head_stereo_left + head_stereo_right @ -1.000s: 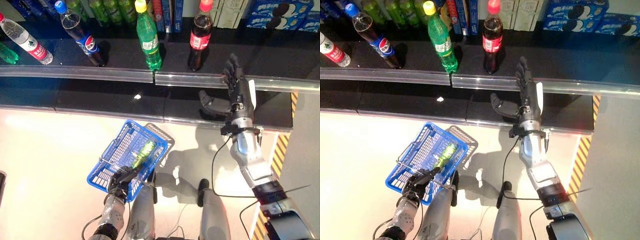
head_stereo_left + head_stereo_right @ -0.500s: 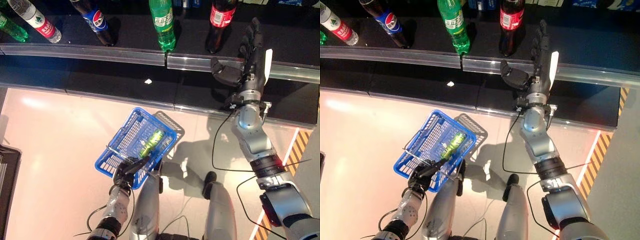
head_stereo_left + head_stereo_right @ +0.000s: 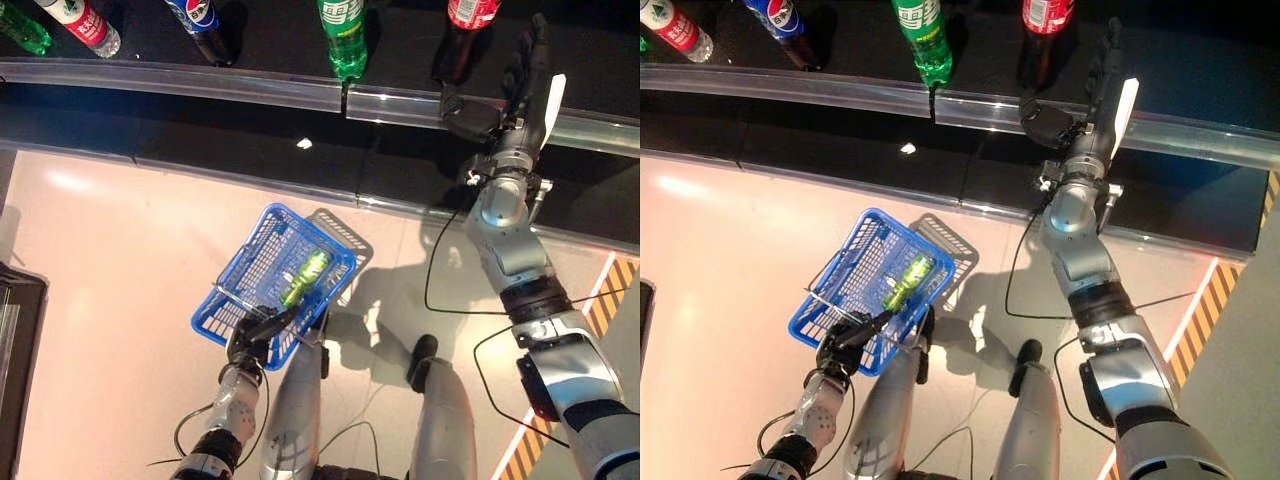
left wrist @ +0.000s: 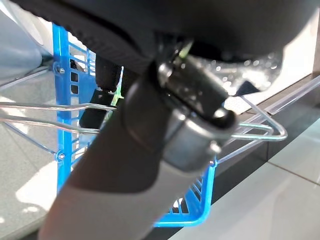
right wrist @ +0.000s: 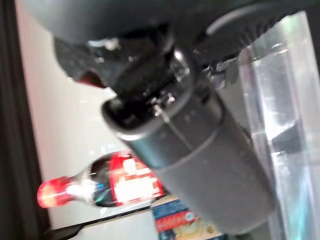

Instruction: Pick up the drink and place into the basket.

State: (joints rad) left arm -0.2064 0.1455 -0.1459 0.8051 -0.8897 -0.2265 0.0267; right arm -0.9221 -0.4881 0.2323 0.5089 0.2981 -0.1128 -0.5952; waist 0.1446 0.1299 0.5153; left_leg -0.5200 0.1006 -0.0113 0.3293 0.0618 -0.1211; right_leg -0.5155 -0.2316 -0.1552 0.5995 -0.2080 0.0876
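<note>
Dark shelf (image 3: 250,50) above a pale floor carries a row of bottles. The right hand (image 3: 515,95), fingers straight and unclenched, reaches at the shelf's rail just beside the red-capped cola bottle (image 3: 1045,20), not yet touching it. The left hand (image 3: 252,338) is clenched on the blue basket (image 3: 235,290) handle; 1 green bottle (image 3: 305,277) lies inside. Reaching step; next, close around the cola.

Right hand (image 3: 520,85) outstretched, fingers straight.
</note>
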